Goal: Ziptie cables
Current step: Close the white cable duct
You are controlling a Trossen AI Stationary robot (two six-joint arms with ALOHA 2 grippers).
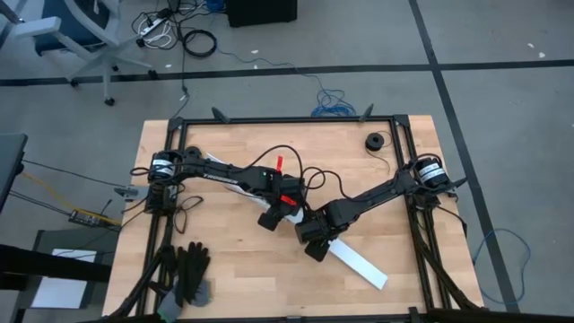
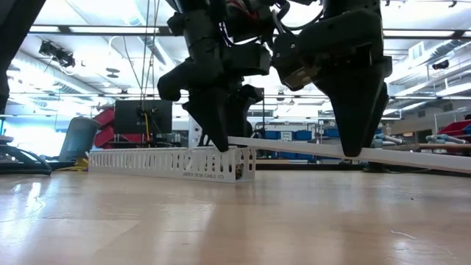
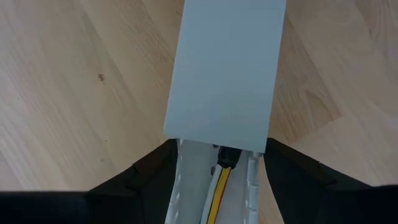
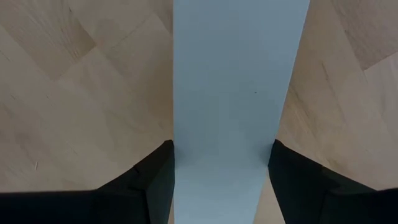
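Note:
The cables (image 3: 217, 190), thin white, yellow and red wires with a small dark plug end (image 3: 227, 158), lie inside the long white slotted channel (image 2: 169, 163), which rests on the table. A flat white cover strip (image 1: 359, 266) runs from the channel's near end toward the table's near right. My left gripper (image 1: 273, 215) straddles the channel's end, where the strip overlaps it. My right gripper (image 1: 314, 244) is shut across the strip a little farther along. Most of the cables are hidden under the arms and the strip. My left gripper comes from above, pointing down, with one finger (image 3: 155, 180) on each outer side of the channel's walls (image 3: 177, 186) at its near end, fingers across its length. The channel stays on the table. Whether the fingers also touch the strip's end, I cannot tell. My right gripper pinches the cover strip across its width, one finger (image 4: 155, 180) on each long edge (image 4: 177, 174), from above, pointing down. In the low view the strip (image 2: 412, 157) is held just above the table, sloping gently; its free end lies outside that view.
Black gloves (image 1: 188, 269) lie near the table's near left corner. A small black roll (image 1: 373, 142) sits near the far right. A black cord loop (image 1: 188, 205) lies by the left arm's base. Bare wood shows on the near side and the right.

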